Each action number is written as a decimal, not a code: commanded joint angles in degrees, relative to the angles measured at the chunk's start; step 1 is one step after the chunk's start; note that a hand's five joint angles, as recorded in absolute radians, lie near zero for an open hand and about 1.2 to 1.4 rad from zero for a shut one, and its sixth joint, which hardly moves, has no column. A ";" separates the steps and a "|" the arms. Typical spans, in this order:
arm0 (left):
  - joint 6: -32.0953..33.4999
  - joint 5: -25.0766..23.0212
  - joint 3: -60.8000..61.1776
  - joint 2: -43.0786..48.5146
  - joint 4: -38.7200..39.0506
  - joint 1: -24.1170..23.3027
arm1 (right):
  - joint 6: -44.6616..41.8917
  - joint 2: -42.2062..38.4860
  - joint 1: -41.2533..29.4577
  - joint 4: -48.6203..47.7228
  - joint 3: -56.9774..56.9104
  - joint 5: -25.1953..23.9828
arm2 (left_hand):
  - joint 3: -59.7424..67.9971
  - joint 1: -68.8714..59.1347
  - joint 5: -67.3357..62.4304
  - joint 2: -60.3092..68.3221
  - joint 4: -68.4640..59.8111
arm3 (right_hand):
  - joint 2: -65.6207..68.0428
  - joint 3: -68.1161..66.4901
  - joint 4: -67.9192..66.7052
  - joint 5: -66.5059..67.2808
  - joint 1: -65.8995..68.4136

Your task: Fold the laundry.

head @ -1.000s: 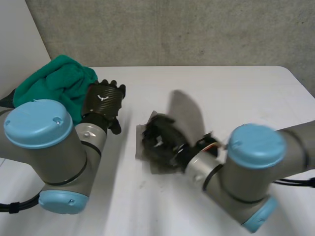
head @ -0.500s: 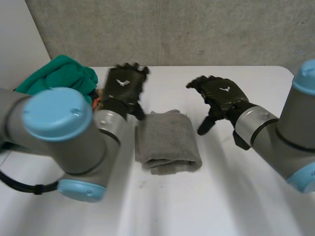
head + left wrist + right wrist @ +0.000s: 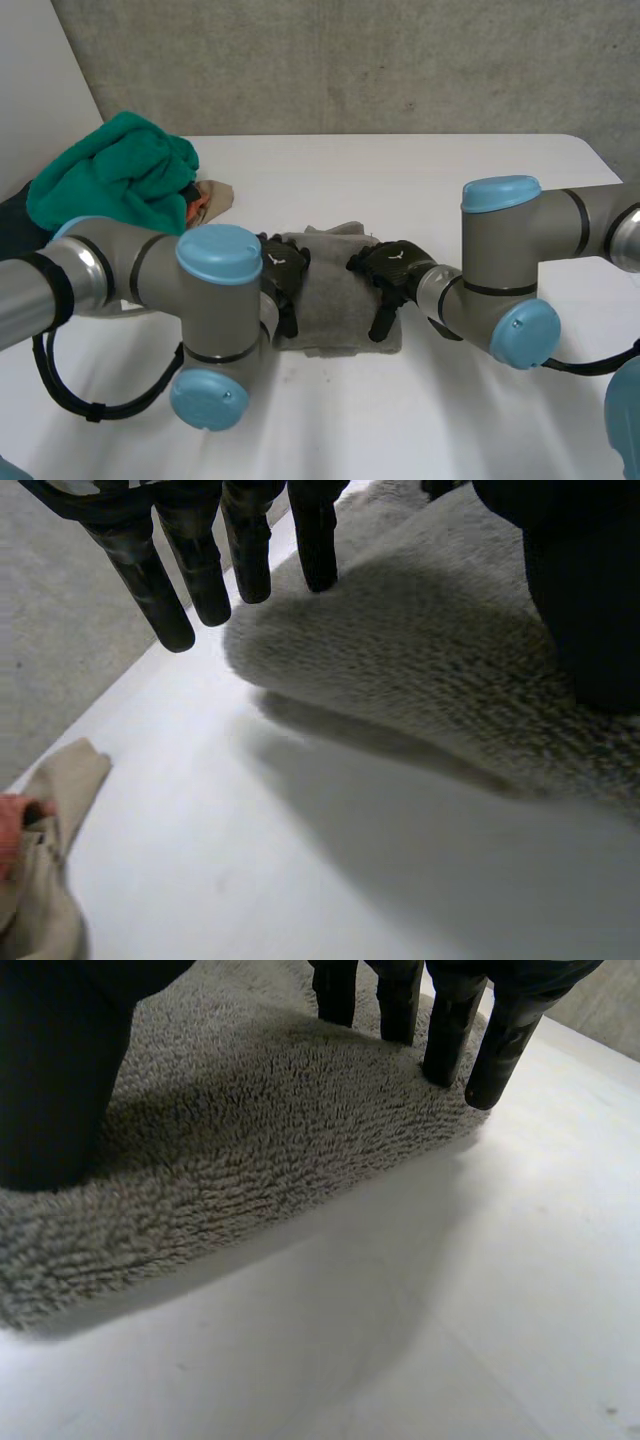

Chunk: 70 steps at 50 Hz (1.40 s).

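Observation:
A folded grey towel [image 3: 335, 295] lies flat at the middle of the white table [image 3: 450, 180]. My left hand [image 3: 284, 272] rests on its left edge and is open. In the left wrist view its straight fingers [image 3: 200, 575] hang over the towel [image 3: 430, 650] at its rounded edge, and the thumb [image 3: 585, 590] is down on the pile. My right hand [image 3: 392, 268] sits on the towel's right edge, also open. In the right wrist view its fingers [image 3: 445, 1030] stretch along the towel [image 3: 260, 1130] and the thumb [image 3: 60, 1070] presses the nap.
A heap of green cloth [image 3: 115, 180] lies at the table's far left. Beside it is a beige and orange cloth [image 3: 210, 195], with its beige part [image 3: 40, 880] beyond my left fingertips. Bare tabletop runs to the right and in front of the towel.
A second ago my right hand was working on the grey towel while the left was by the green heap. Both hands then hovered open, and now both are down on the towel's sides.

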<state>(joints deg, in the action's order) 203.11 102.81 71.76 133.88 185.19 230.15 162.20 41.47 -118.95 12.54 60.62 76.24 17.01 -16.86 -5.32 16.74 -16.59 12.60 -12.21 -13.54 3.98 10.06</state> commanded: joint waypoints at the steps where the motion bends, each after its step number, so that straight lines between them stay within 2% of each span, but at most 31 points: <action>1: 0.62 -1.47 -0.75 -2.30 0.79 0.30 | 2.59 7.03 -0.32 -1.11 1.69 2.07 | -1.74 1.60 0.06 -1.48 1.32 | -2.60 2.21 3.54 -3.98 -0.06; 6: -0.87 -6.03 0.92 -9.50 0.97 0.38 | 10.85 16.44 0.38 -6.47 10.47 2.24 | -2.92 2.78 1.24 -2.66 2.50 | -2.60 2.21 3.54 -3.98 -0.06; 10: -3.16 -12.09 2.85 -14.86 1.05 1.00 | 16.12 21.63 5.99 -11.92 20.91 2.07 | -2.92 2.78 1.24 -2.66 2.50 | -2.60 2.21 3.54 -3.98 -0.06; 15: -5.62 -20.69 5.04 -19.78 0.97 3.01 | 19.21 22.52 9.79 -13.16 28.76 1.19 | -2.92 2.78 1.24 -2.66 2.50 | -2.60 2.21 3.54 -3.98 -0.06; 21: -6.23 -31.25 8.03 -22.43 0.79 5.83 | 20.79 20.77 9.44 -16.05 32.10 -1.88 | -2.59 2.44 0.91 -2.32 2.17 | -2.60 2.21 3.54 -3.98 -0.06; 23: -6.32 -32.67 8.39 -22.52 0.70 6.18 | 21.75 19.53 9.26 -17.02 32.02 -2.94 | -2.25 2.10 0.57 -1.98 1.83 | -2.60 2.21 3.54 -3.98 -0.06; 31: -7.47 -32.94 9.71 -22.69 0.70 6.01 | 29.23 13.82 6.10 -20.45 28.60 -6.90 | -2.08 1.94 0.40 -1.82 1.66 | -2.02 1.63 2.95 -3.40 0.53; 42: -7.56 -32.94 9.80 -22.69 0.79 6.27 | 29.85 7.32 3.20 -20.54 21.91 -6.02 | -1.91 1.77 0.23 -1.65 1.49 | 6.05 -6.44 -5.11 4.67 8.59; 46: -7.56 -32.94 9.80 -22.69 0.79 6.36 | 29.93 5.73 3.02 -20.63 20.33 -5.93 | -1.91 1.77 0.23 -1.65 1.49 | 24.18 -24.57 -23.24 22.80 26.72; 51: -7.56 -32.94 9.71 -22.69 0.79 6.36 | 29.93 4.68 3.11 -21.07 18.14 -3.57 | -1.91 1.77 0.23 -1.65 1.49 | 67.32 -67.71 -66.39 65.94 69.86; 56: -7.56 -32.94 9.71 -22.69 0.79 6.27 | 29.23 4.76 3.29 -22.03 16.46 1.71 | -1.91 1.77 0.23 -1.65 1.49 | 67.40 -67.79 -66.46 66.02 69.94; 60: -7.56 -32.94 9.71 -22.78 0.79 6.27 | 27.65 4.59 5.04 -22.56 13.92 3.47 | -1.91 1.77 0.23 -1.65 1.49 | 67.40 -67.79 -66.46 66.02 69.94; 64: -7.56 -32.94 9.62 -22.78 0.88 6.27 | 24.67 3.89 10.57 -22.65 10.75 4.26 | -1.91 1.77 0.23 -1.65 1.49 | 67.40 -67.79 -66.46 66.02 69.94; 70: -7.56 -32.94 9.27 -22.78 0.88 6.27 | 20.71 -2.17 18.57 -21.87 -0.75 8.04 | -1.91 1.77 0.23 -1.65 1.49 | 67.40 -67.79 -66.46 66.02 69.94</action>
<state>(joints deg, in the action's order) 195.56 69.87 81.32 111.10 186.03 236.42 186.17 44.15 -107.36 -10.13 69.26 81.44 15.30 -15.34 -3.91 14.93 -14.89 50.07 -42.31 -52.29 55.00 39.56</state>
